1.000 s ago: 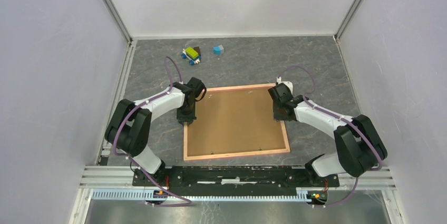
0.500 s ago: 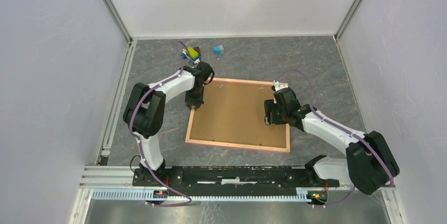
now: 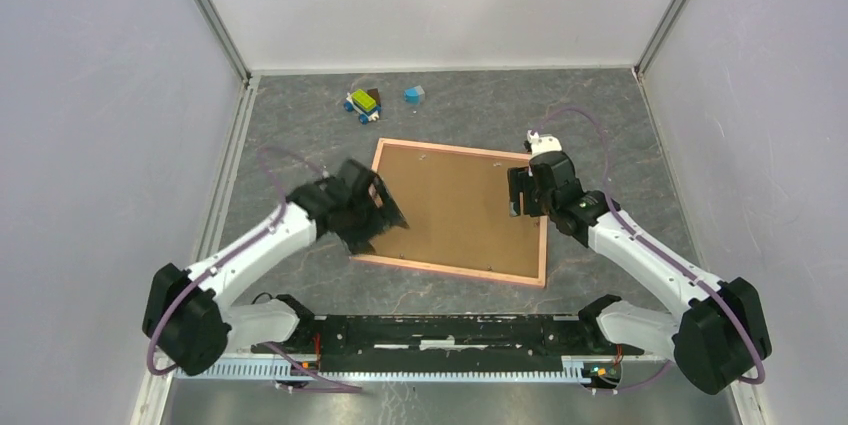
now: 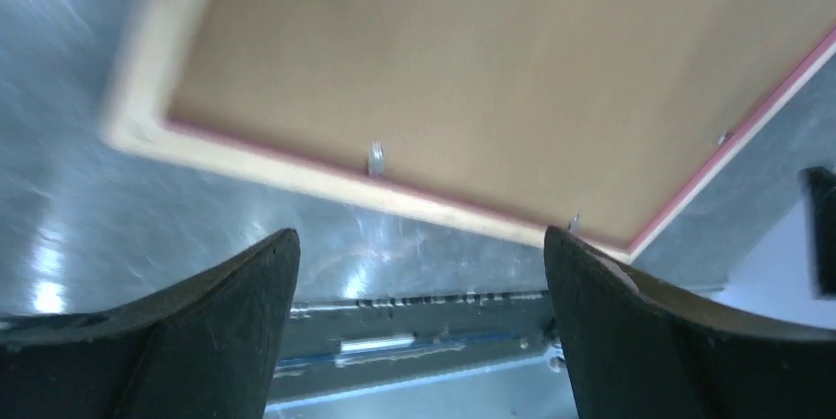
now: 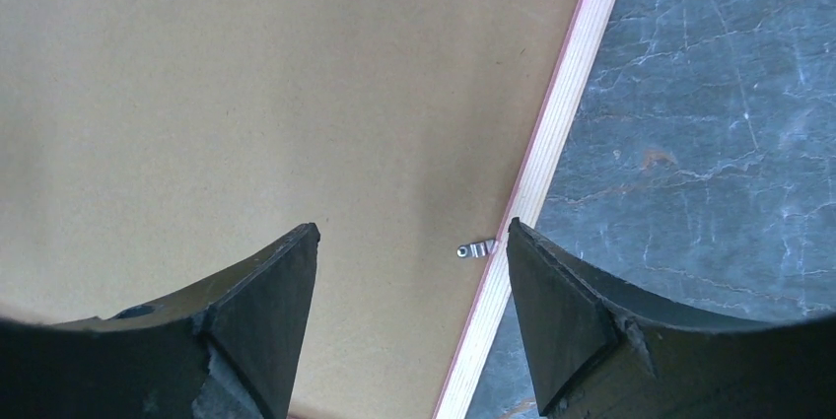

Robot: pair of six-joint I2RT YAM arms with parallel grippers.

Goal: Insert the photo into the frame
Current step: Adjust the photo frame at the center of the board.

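The frame (image 3: 450, 271) lies flat in the middle of the table, back side up, its brown board (image 3: 455, 205) inside the pink rails. The photo is out of view. My left gripper (image 3: 385, 210) hovers blurred over the frame's near left corner, open and empty; in the left wrist view its fingers (image 4: 237, 311) spread wide below the frame's pale rail (image 4: 296, 182). My right gripper (image 3: 517, 197) stands over the frame's right edge, open; in the right wrist view the gripper (image 5: 413, 227) straddles the board, the right rail (image 5: 562, 113) and a small metal clip (image 5: 477, 248).
A small toy made of blocks (image 3: 364, 103) and a blue block (image 3: 413, 95) lie at the back of the table. White walls close in the left, right and far sides. The arms' base rail (image 3: 440, 330) runs along the near edge.
The left arm rose and turned over the frame's left edge and its jaws opened wide. The right jaws opened further. The frame turned slightly clockwise.
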